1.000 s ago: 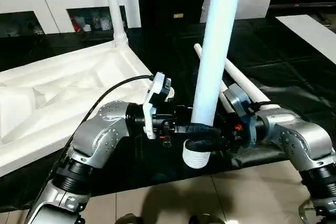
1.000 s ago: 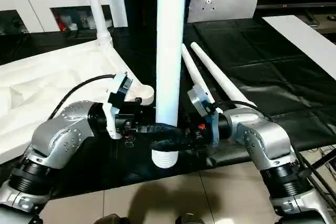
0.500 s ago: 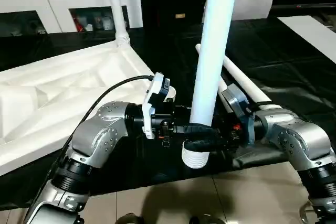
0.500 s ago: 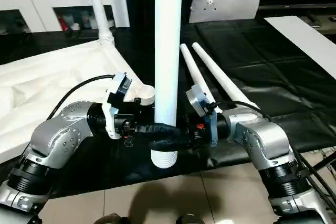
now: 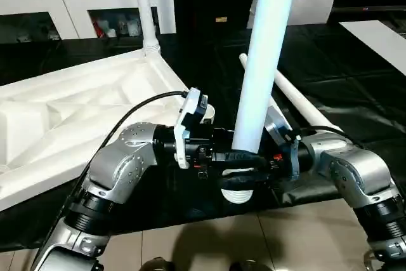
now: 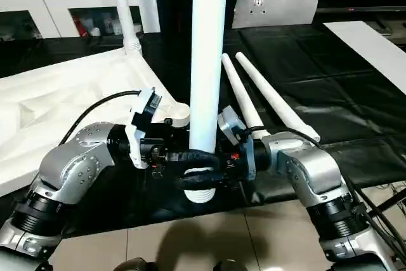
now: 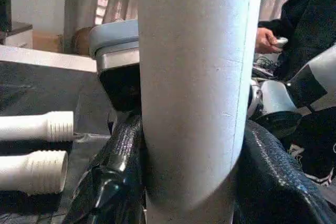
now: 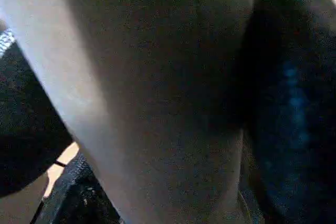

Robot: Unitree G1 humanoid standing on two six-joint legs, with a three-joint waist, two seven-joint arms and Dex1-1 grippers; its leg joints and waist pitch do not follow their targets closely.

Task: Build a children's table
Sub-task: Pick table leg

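Both arms look nearly unchanged since a second ago; only the right gripper [image 6: 212, 168] has opened somewhat. One upturned tabletop [image 5: 70, 115] lies at the black mat's [image 6: 304, 61] left, one leg [image 5: 144, 11] upright in its far corner socket. Two spare legs [image 6: 257, 96] lie side by side (threaded ends nearest). The left gripper [image 5: 244, 157] clamps the fourth leg [image 6: 208, 61], held upright at the mat's near edge; whether the right one grips it, I cannot tell.

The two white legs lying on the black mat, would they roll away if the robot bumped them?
Probably a bit. The two loose legs are round and smooth, so a sideways nudge could set them rolling on the black mat. They taper, so they would likely curve, not roll straight. They look stiff: each lies straight, with no sag.
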